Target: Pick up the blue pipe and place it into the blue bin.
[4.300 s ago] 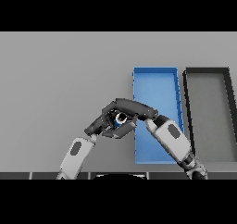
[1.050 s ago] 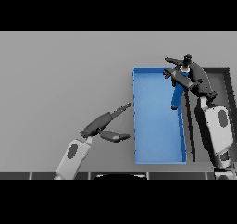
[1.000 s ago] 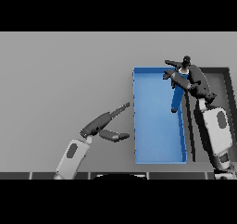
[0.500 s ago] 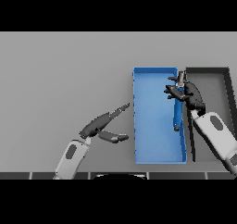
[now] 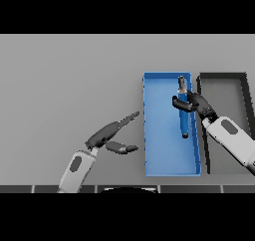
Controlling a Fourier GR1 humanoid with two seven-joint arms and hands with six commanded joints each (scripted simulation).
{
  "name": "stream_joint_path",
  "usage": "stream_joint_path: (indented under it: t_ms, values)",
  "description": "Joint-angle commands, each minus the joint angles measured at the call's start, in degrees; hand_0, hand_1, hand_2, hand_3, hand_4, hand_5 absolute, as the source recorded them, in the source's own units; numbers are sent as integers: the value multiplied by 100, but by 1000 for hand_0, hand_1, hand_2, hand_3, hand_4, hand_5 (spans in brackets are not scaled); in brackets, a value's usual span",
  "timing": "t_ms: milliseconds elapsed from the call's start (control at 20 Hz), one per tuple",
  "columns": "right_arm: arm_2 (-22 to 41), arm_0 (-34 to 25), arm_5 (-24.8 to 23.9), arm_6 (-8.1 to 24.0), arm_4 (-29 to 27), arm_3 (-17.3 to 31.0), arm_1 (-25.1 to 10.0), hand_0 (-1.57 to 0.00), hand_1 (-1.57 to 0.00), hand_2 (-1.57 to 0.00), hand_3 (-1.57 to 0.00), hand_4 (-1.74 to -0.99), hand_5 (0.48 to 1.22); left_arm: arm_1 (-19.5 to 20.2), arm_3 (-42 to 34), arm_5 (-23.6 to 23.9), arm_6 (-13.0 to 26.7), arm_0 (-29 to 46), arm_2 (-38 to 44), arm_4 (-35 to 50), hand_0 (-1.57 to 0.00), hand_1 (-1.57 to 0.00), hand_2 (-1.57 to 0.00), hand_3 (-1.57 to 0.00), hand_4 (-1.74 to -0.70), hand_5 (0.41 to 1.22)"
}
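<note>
**A:** Starting at the left, what is that arm doing?

**B:** The left hand [image 5: 110, 134] hovers over bare grey table [image 5: 60, 80], fingers straight and spread, thumb out, holding nothing. It sits just left of the blue bin [image 5: 148, 135] and plays no part here.

**A:** And the pipe?

**B:** The blue pipe [image 5: 184, 116] is over the bin's right half, its long axis running along the bin's length, grey tip toward the far wall. The right hand [image 5: 195, 103] comes in from the right, fingers curled round the pipe's upper part, so the pipe lies just left of the palm.

**A:** Is it resting on the bin floor?

**B:** I cannot tell whether it is touching or hanging slightly above. Either way it lies inside the rim on every side.

**A:** So what does the next move turn on?

**B:** I judge it is only a release. The pipe is near the bin's right wall, with open floor to its left. The black bin [image 5: 222, 80] stands just beside, right of that wall, so the hand should withdraw upward rather than sweep sideways.
</note>
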Motion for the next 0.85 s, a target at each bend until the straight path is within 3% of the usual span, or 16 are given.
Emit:
stream_joint_path:
  t_ms: [0, 350, 550, 800]
  values:
    - [91, -33, -6, 8, -37, 8, -32, -100, -91, -91, -53, -1071, 868, -1, 23, 10, 17, -13, 11, -7, 1, 1, 1, 1, -885, 426]
    - [430, -162, 98, 8, 54, 163, -84, -20, -18, -18, -10, -1033, 696, 4, 1, 36, 33, -21, 18, -27, 1, 1, 1, 1, -888, 429]
    - [601, -272, 201, 7, 84, 200, -107, -8, -7, -7, -4, -1022, 665, 19, 95, 34, 0, -39, -11, -106, 1, 1, 1, 1, -886, 431]
    - [733, -368, 215, -25, -8, 186, -176, -6, -5, -5, -3, -1022, 643, 137, 131, 49, -365, 230, -38, -190, 1, 1, 1, 1, -885, 431]
